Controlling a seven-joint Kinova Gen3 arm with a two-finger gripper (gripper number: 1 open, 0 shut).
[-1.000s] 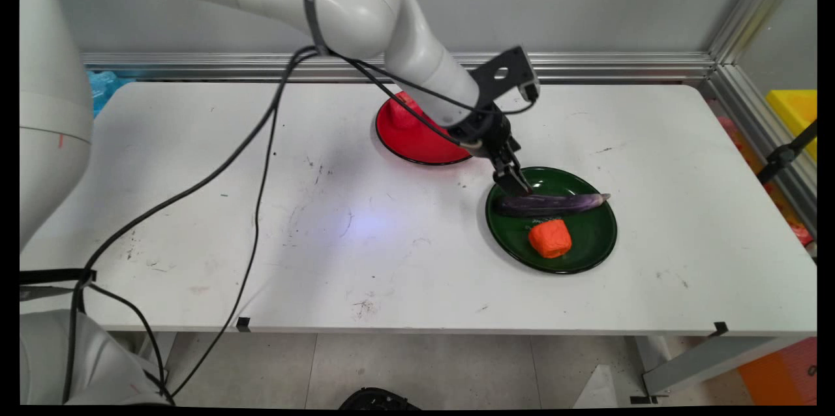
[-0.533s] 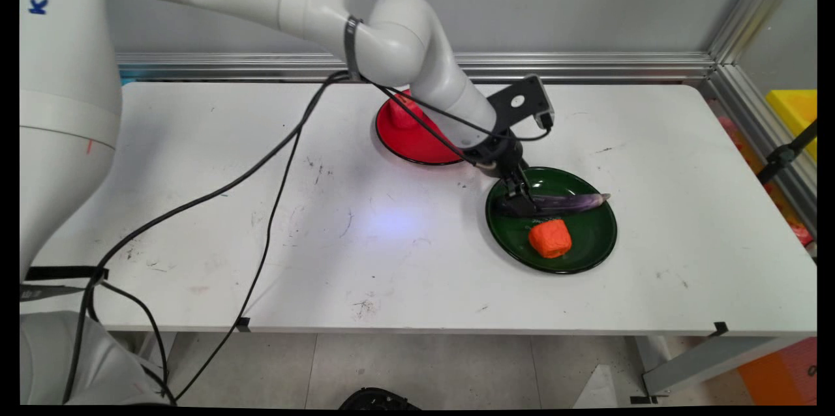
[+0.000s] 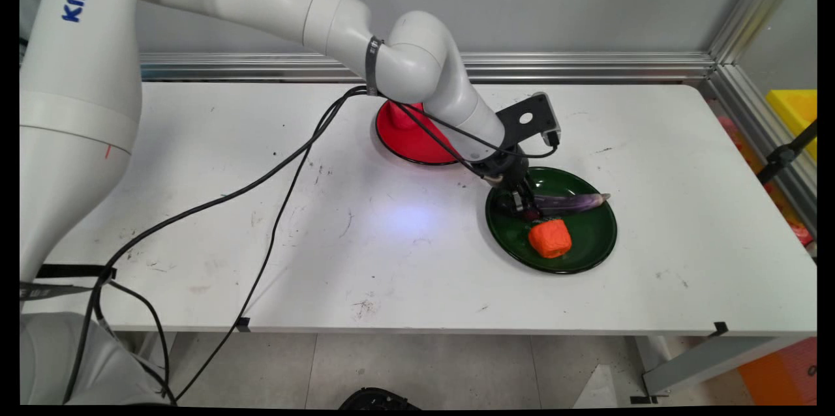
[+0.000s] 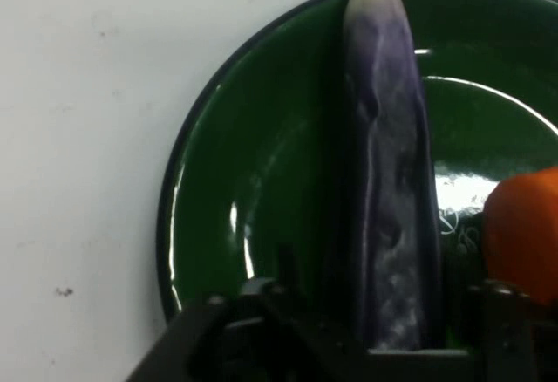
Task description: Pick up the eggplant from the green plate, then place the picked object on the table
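A long purple eggplant [image 3: 569,202] lies across a dark green plate [image 3: 603,240], with an orange lump [image 3: 550,238] in front of it on the same plate. My gripper [image 3: 522,205] is down at the eggplant's left, thick end. In the hand view the eggplant [image 4: 388,181] runs straight up between the two fingers. The left finger [image 4: 261,299] and the right one [image 4: 493,299] stand apart from its sides, so the gripper is open astride it. The orange lump [image 4: 523,234] sits just beyond the right finger, on the green plate [image 4: 253,190].
A red plate [image 3: 417,145] lies behind and to the left of the green one, partly hidden by the arm, with a red thing [image 3: 391,117] on it. Black cables hang from the arm over the table's left half. A metal rail runs along the back wall.
The gripper has come down and slightly right, from just above the eggplant's left end to astride it on the green plate. The eggplant and the orange lump have not moved.
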